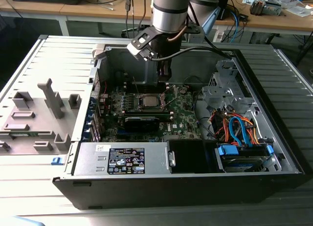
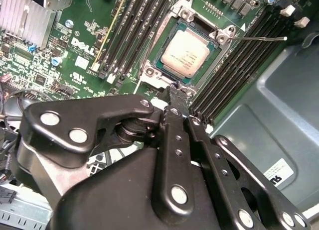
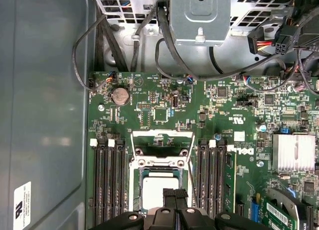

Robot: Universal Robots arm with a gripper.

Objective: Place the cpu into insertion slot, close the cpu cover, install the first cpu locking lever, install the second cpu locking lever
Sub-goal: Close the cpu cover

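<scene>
The cpu [image 2: 184, 52], a silver-topped square chip, lies flat in the insertion slot [image 2: 223, 37] on the green board; it is also seen as the cpu [image 3: 159, 187] in the first wrist view and the cpu [image 1: 146, 100] in the exterior view. The cpu cover [image 3: 162, 134], a thin metal frame with a window, stands tilted open beyond the slot. A thin lever rod [image 2: 264, 39] sticks out beside the slot, unlatched. My gripper [image 2: 173, 90] hangs just above the slot's edge, shut with nothing in it; it also appears as the gripper [image 1: 165, 78] and the gripper [image 3: 174, 194].
Memory slots [image 3: 107, 180] flank the socket on both sides. A finned heatsink [image 3: 294, 151] and a coin battery [image 3: 120, 95] sit on the board. The case wall [image 3: 45, 115], loose cables [image 1: 234, 125] and the power supply [image 1: 124, 160] surround the work area.
</scene>
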